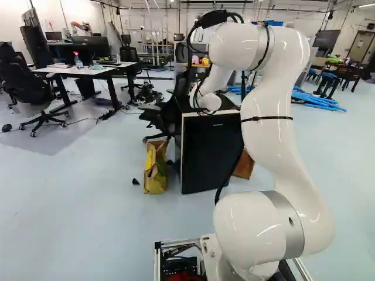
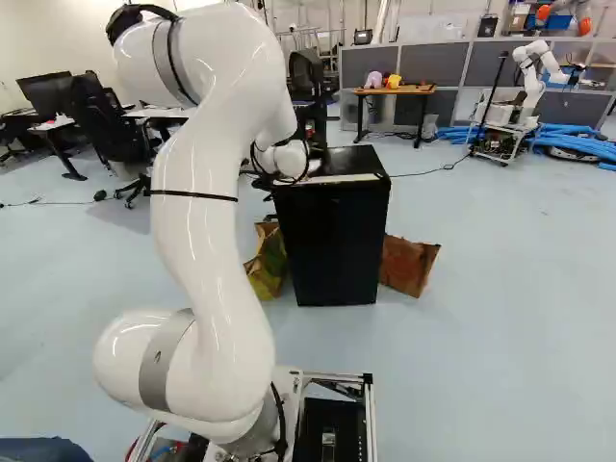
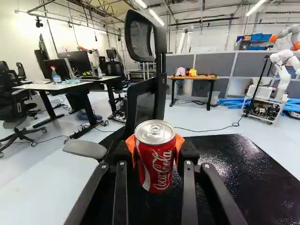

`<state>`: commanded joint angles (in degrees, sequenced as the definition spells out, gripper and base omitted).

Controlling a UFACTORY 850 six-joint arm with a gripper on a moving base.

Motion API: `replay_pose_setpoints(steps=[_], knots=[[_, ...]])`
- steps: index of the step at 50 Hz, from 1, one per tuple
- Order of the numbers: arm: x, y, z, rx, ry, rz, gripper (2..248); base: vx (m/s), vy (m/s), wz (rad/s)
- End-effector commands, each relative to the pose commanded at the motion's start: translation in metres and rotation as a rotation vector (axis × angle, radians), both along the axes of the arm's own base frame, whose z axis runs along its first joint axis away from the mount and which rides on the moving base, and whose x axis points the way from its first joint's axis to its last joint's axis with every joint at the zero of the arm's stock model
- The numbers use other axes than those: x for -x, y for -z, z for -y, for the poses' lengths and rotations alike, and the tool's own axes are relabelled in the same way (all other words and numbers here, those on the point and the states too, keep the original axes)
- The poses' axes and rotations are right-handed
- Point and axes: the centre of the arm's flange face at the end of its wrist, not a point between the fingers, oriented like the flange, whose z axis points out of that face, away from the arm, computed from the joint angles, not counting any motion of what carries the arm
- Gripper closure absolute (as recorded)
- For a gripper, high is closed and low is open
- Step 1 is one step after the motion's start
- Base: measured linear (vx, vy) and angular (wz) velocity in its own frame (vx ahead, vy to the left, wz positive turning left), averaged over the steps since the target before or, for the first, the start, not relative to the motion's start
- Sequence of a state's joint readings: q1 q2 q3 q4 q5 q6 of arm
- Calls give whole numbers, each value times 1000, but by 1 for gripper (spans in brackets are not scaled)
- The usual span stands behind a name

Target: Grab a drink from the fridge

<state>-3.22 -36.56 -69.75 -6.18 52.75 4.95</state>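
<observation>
At the top (image 3: 243,168) of the fridge (image 2: 337,241), your gripper (image 3: 156,150) pinched the red can (image 3: 158,166) between its 2 orange pads (image 3: 179,144), so the grab looked done, the door (image 1: 208,152) shut, perhaps only a carry left, though you couldn't tell whether can and top touched.

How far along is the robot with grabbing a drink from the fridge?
Nearly done, by the look of it. The red soda can with a silver lid is already outside the black, boxy fridge, whose front looks shut. In hand: the can, held between the orange pads of the black two-fingered gripper at the fridge's top; I can't tell if it touches. Left: probably just carrying it away.
</observation>
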Motion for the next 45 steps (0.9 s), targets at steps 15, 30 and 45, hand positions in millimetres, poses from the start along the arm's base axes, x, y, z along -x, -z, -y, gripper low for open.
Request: replay_pose_setpoints(steps=[15,30,45], knots=[[12,-4,-2,1,1,-8,150,0,0,0],[31,-9,-4,2,3,-23,150,0,0,0],[61,-15,-8,3,5,-43,150,0,0,0]])
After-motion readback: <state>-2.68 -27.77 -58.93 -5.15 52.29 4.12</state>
